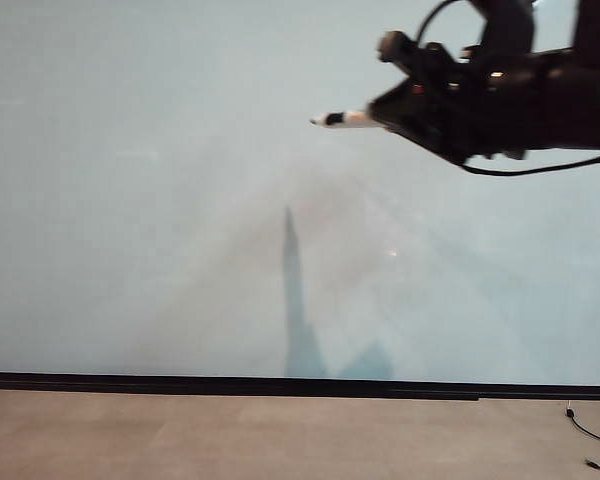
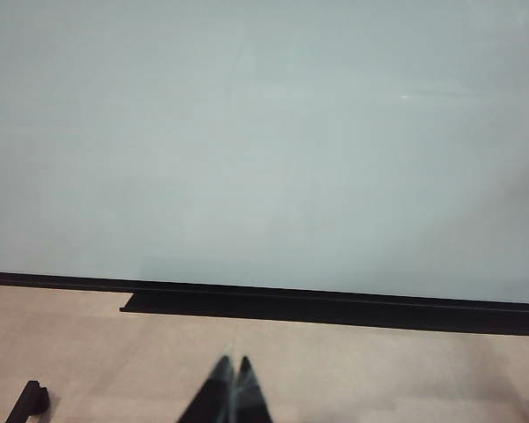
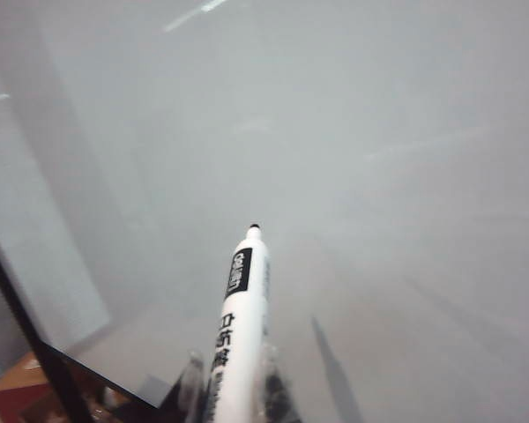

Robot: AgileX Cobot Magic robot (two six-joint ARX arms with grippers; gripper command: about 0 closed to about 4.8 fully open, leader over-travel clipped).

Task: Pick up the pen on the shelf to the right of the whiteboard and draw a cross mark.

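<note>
Reaching in from upper right of exterior frame, right gripper [image 1: 380,112] is clamping pen [image 1: 345,119], black tip pointing left in front of whiteboard [image 1: 130,200], contact with board not discernible; pen shadow is falling on board near centre. Left wrist view: left gripper [image 2: 232,370] is sitting at bottom centre, fingers pressed together, holding nothing, facing whiteboard [image 2: 247,132]. Right wrist view: right gripper [image 3: 234,388] is pinching pen [image 3: 242,308] at lower barrel, tip aiming at board [image 3: 379,132].

R gripper [image 1: 380,112] up high w/ pen [image 1: 342,119], tip toward whiteboard [image 1: 130,200].
</note>
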